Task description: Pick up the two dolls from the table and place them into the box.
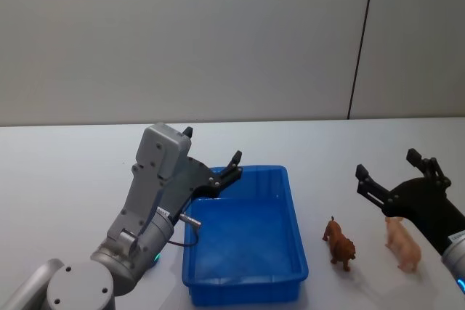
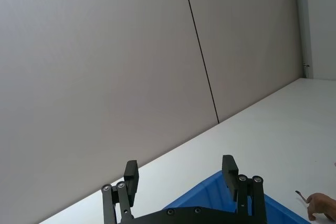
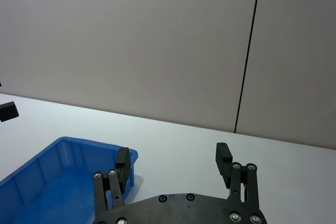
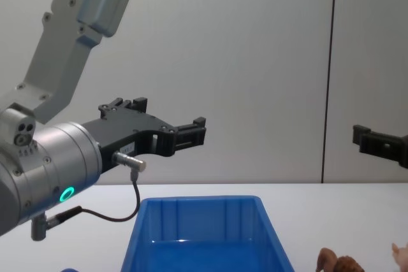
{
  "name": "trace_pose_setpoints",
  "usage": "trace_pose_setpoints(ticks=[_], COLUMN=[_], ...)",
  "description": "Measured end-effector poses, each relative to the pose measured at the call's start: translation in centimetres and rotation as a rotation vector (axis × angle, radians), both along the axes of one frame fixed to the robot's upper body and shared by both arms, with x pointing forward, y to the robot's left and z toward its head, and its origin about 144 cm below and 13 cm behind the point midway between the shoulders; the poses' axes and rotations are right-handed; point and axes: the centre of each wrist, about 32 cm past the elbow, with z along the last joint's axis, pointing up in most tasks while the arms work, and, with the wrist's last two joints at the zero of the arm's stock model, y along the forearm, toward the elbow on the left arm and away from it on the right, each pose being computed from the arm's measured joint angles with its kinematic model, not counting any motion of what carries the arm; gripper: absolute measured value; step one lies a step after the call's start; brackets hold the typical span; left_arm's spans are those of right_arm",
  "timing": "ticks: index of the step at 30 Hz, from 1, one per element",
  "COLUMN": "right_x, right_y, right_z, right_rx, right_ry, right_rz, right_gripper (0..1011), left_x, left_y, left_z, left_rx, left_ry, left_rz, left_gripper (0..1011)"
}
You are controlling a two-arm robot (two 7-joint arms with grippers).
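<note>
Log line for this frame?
brown doll, pink doll: on table | left gripper: open, above box | right gripper: open, near pink doll

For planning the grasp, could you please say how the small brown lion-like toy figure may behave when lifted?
The small brown lion-like toy figure stands on thin legs, so a nudge may tip it. It looks moulded and rigid, so likely keeps shape.

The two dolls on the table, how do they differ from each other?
The brown doll is dark reddish brown; the peach doll is pale. The brown doll stands nearer the box; the peach doll stands farther right, close to the open right gripper. Both stand upright on the table, outside the box, ungrasped.
</note>
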Motion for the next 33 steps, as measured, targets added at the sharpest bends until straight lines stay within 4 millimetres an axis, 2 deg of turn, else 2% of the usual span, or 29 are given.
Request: trace_pose_setpoints(ticks=[17,33], right_x=[-1.2,-2.5], right_y=[-1.3,-1.8], right_z=[0.3,-0.9], right_rx=[-0.011,-0.095], right_ry=[0.122,0.260], right_rz=[-0.010,-0.096], right_gripper=[1001,1001], left_x=[0.0,0.0], left_y=[0.0,0.0], left_z=[0.0,0.0], left_rx=[0.000,0.000], left_ry=[0.000,0.000], left_rz=[0.000,0.000], left_gripper=[1002,1002])
